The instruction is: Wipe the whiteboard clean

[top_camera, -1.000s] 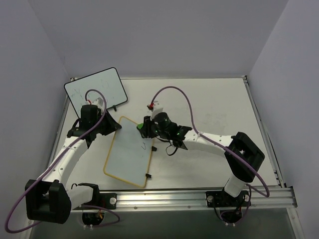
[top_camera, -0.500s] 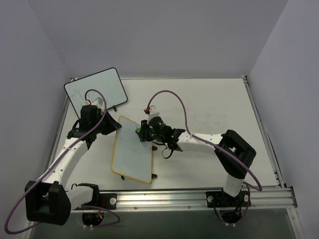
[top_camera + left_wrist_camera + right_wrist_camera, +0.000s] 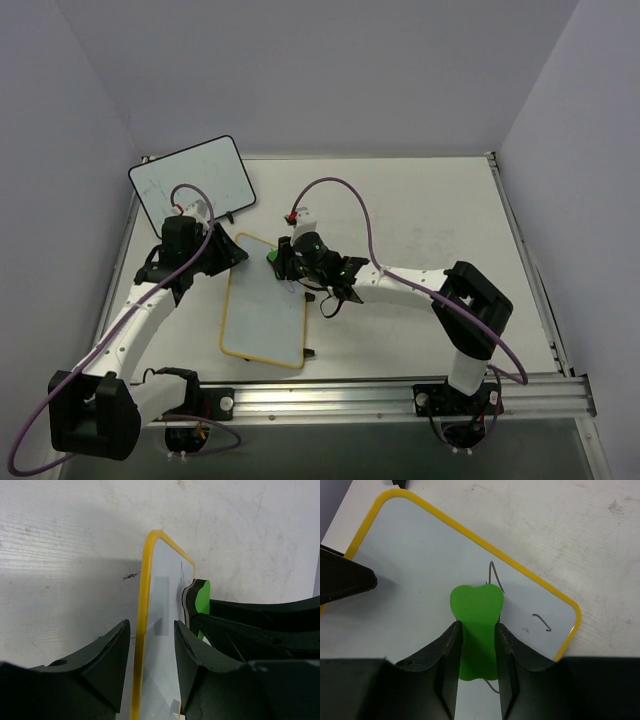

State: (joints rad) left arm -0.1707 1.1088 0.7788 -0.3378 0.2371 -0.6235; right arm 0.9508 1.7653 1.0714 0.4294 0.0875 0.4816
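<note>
**Green eraser pressed on the yellow-rimmed whiteboard**

Top view: the whiteboard (image 3: 262, 315) is tilted, its far end raised off the worktop (image 3: 450, 220), left of centre, with its long side running towards the near edge. The left gripper (image 3: 235, 255) sits at its far left corner. The right gripper (image 3: 280, 263) holds a green eraser (image 3: 271, 258) over the far end. A black-rimmed whiteboard (image 3: 190, 183) leans in the back left corner, well apart.

Left wrist view: the left gripper's fingers (image 3: 107, 657) are spread to either side of the board's yellow rim. Whether they touch it cannot be told. The eraser, green with a dark layer, stands on the board just beyond.

Right wrist view: the right gripper is pinching the eraser, which lies flat on the white surface. Beside it are loose black strokes (image 3: 494, 575), a hook, a smaller hook and a dot. None reads as a word. No brand or label shows.
</note>
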